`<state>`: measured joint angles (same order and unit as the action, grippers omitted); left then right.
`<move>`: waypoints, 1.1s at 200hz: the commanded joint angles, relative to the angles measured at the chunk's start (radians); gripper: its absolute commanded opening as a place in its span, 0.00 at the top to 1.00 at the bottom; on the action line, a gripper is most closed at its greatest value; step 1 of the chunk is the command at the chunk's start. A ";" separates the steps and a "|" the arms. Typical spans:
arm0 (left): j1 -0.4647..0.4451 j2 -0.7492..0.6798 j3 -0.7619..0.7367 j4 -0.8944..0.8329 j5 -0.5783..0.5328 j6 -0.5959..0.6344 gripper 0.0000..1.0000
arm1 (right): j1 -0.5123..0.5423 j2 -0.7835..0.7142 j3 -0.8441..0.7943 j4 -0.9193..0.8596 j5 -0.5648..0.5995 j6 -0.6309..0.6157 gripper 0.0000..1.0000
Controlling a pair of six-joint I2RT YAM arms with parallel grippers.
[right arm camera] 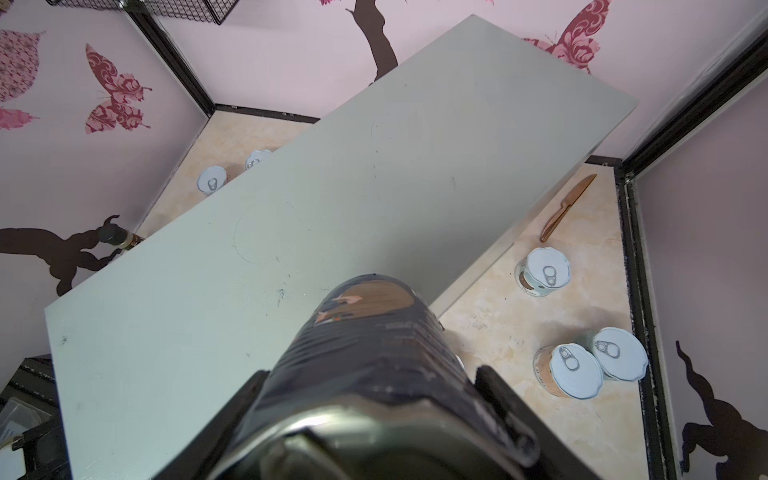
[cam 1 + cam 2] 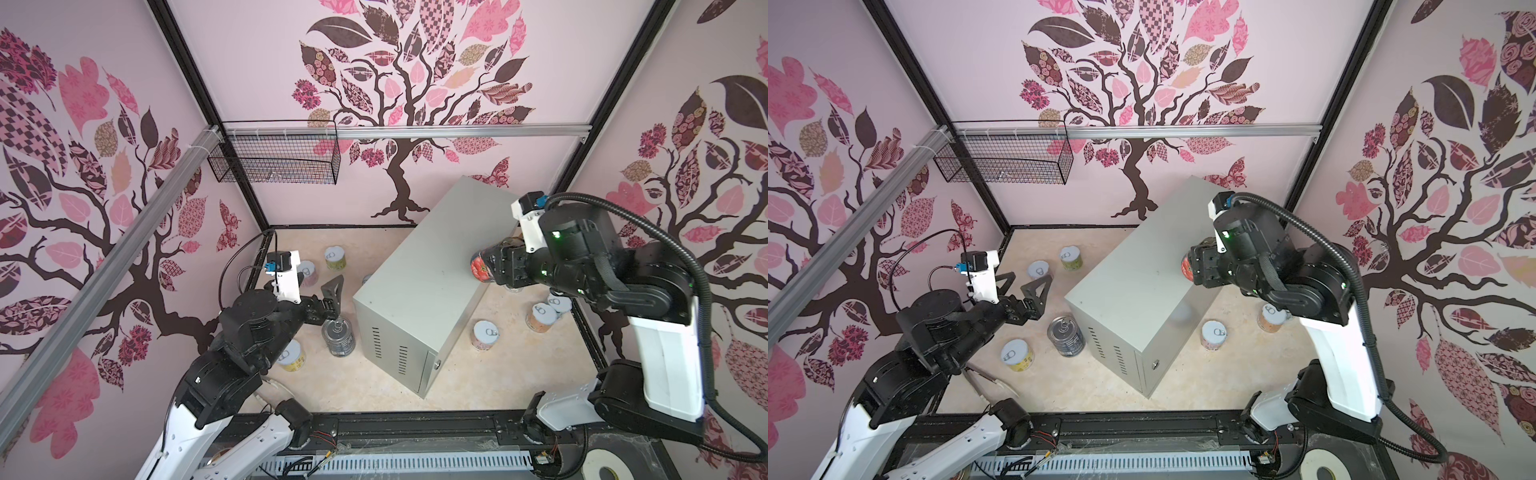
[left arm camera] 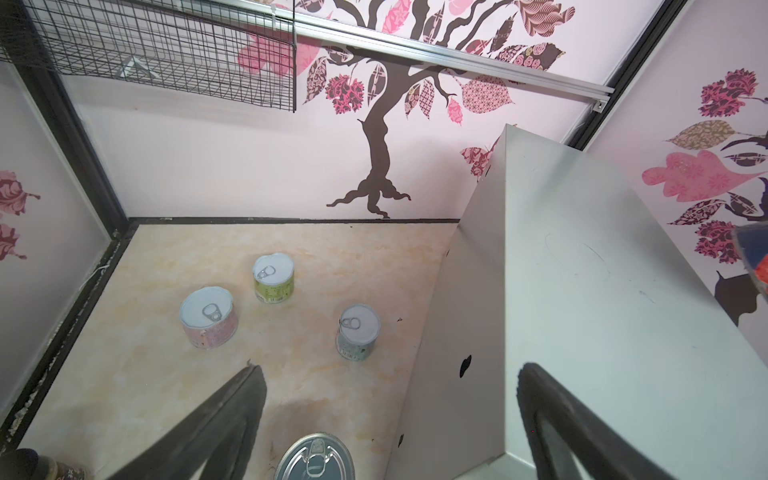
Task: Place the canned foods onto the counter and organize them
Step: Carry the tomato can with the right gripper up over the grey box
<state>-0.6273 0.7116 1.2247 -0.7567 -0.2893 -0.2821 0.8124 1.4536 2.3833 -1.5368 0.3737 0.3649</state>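
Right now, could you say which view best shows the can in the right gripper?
The right wrist view: the dark can is close up, clamped in the right gripper. Both top views show only its red end; the left wrist view, a sliver.

Matt grey metal counter; tall can glossy, seemingly film-wrapped.

The top of the counter lies open to me end to end, save where the held can in my right gripper hangs over its right edge. On my left, a tall dark can stands just beside the vented end and a yellow can closer to me, with passable gaps between three short cans farther back. On the right, the narrow floor strip is crowded by four more cans and a knife.
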 commanded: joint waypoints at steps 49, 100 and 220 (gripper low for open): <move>0.000 0.005 0.012 0.031 0.042 0.018 0.02 | -0.018 0.097 0.072 0.073 -0.059 -0.039 0.56; -0.001 -0.003 0.005 0.032 0.051 0.025 0.03 | -0.021 0.165 0.103 0.080 -0.059 -0.052 0.36; 0.000 0.004 0.004 0.048 0.081 0.021 0.02 | -0.021 0.168 0.018 0.200 -0.037 -0.111 0.00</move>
<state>-0.6273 0.7105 1.2247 -0.7403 -0.2226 -0.2676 0.7952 1.6646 2.4657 -1.4097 0.3202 0.2802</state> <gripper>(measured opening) 0.974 0.996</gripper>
